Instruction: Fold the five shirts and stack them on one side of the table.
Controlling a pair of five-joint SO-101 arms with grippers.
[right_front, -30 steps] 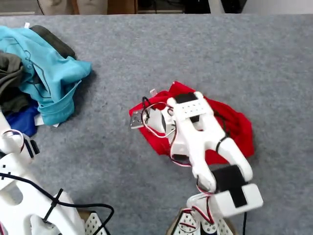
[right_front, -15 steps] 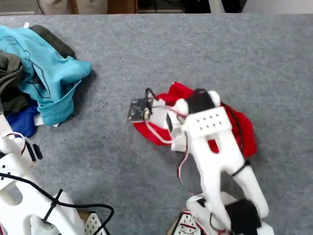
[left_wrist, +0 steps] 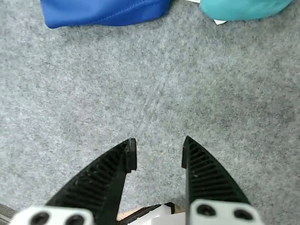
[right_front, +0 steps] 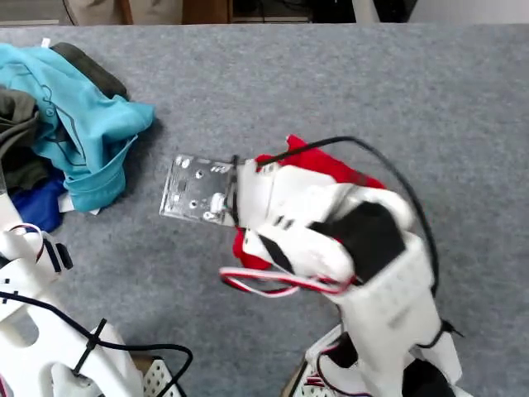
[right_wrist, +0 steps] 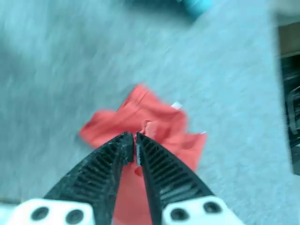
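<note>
High view: grey worktop point(right_front: 372, 91) with a loose heap of unfolded shirts at ten o'clock. Teal shirt point(right_front: 83, 116) on top, dark shirt point(right_front: 16, 132) tucked against it at the frame's edge, blue shirt point(right_front: 37, 203) poking out on the heap's six o'clock side. Near the centre, red shirt point(right_front: 318, 161), crumpled and mostly hidden beneath the right arm point(right_front: 331, 240). Right arm high off the worktop and close to the camera, bent over the red shirt, wrist end with its metal plate point(right_front: 197, 190) pointing toward nine o'clock. Left arm point(right_front: 33, 306) low at seven o'clock, just beside the blue shirt and well apart from the red one.

Left wrist view: left pincer point(left_wrist: 158, 150) with fingers apart, hovering over grey worktop point(left_wrist: 140, 84). Ahead of the tips, near but not touching, the edge of the blue shirt point(left_wrist: 103, 9) and a corner of the teal shirt point(left_wrist: 239, 7) beside it.

Right wrist view: right pincer point(right_wrist: 134, 139) with fingers drawn together, a hairline gap along their length, well above the worktop. Red shirt point(right_wrist: 159, 119) lying as a rumpled patch directly below the tips. Possibly a pinch of red cloth at the very tips, but too blurred to tell.
</note>
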